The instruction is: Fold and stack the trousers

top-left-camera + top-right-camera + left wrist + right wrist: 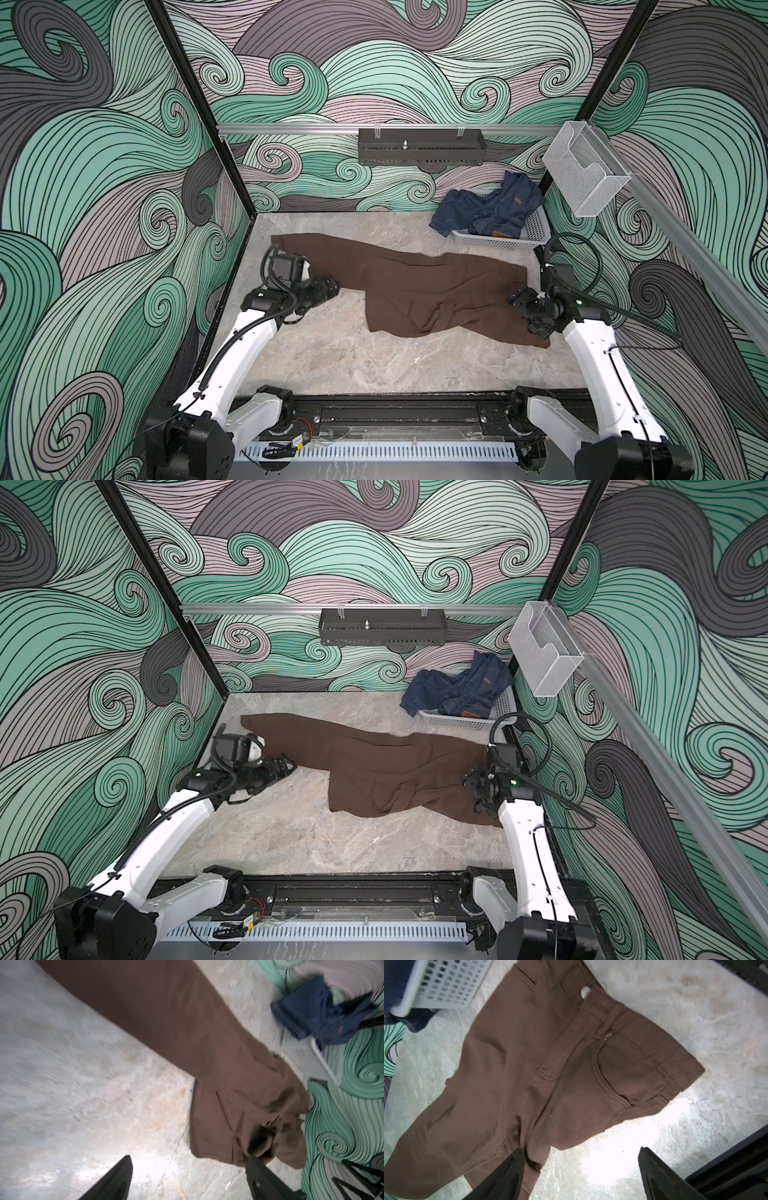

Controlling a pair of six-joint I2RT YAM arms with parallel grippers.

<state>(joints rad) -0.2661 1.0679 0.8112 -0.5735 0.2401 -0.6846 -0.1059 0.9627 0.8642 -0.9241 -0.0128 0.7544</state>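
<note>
On the left, the black two-fingered left end effector [329, 286] [187, 1178] sits low over the grey marbled tabletop [332, 365], just beside the near edge of one trouser leg. Its wrist view, blurred, shows the fingers [116, 1180] spread wide apart with only bare tabletop between them, gripping nothing.

The large dark brown trousers [415, 282] [374, 762] of soft matte fabric lie flat across the far half of the tabletop in both top views. One long leg stretches to the far left. The other leg lies nearer the front and reaches only to about the middle, rumpled around the crotch. The waist end is at the right, by the right arm.

The black right end effector [516, 297] [581, 1174] hangs above that waist end. In its wrist view the fingers [658, 1176] stand wide open and hold nothing. One is in front of the brown fabric, the other over bare tabletop. The waistband, a front pocket and a button show clearly there.

In the far right corner stands a white plastic lattice basket [536, 235], apart from the trousers, with dark blue denim garments [486, 212] spilling over its rim.
</note>
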